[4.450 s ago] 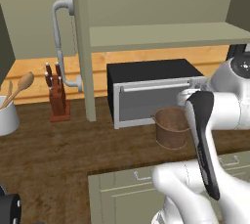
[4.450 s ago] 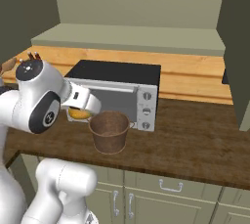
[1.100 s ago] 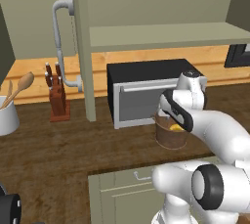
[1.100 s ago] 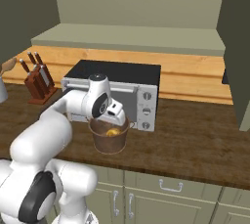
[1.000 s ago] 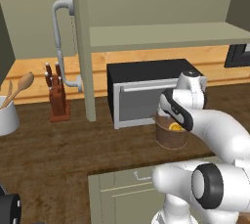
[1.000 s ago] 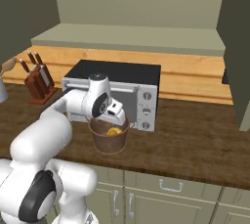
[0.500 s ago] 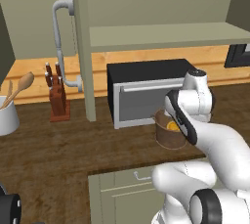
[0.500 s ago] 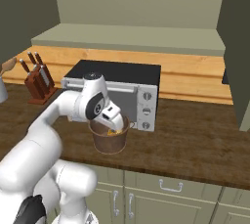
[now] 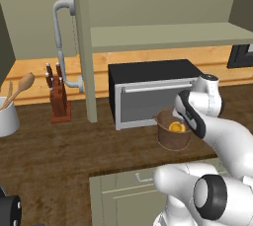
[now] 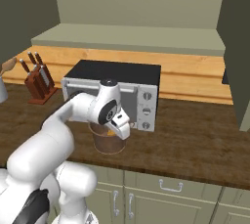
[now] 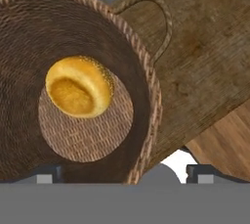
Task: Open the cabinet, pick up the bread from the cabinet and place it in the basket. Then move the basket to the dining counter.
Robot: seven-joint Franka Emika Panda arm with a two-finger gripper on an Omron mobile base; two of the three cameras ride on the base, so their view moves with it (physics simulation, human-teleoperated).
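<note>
Item: brown woven bucket-shaped basket (image 11: 141, 76), tapered sides, looped side handle (image 11: 155, 20); stands on dark wood-grain countertop (image 9: 59, 146), just before black microwave (image 9: 148, 89).

Contents: small round golden-brown bread roll (image 11: 79, 86), lying on the basket floor, off-centre.

Relation: two-finger gripper (image 11: 124, 171) hangs directly above the basket, jaws spread wide, holding nothing; near rim lies between the fingertips. Judged next: withdraw from the basket.

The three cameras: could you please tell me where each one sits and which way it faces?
Left base view: behind the arm's left, looking forward and down at the basket; arm at lower right.
Right base view: behind its right, same scene; arm at lower left.
Hand view: on the hand, looking into the basket at the bread; open gripper at bottom.
All three share basket and bread.
</note>
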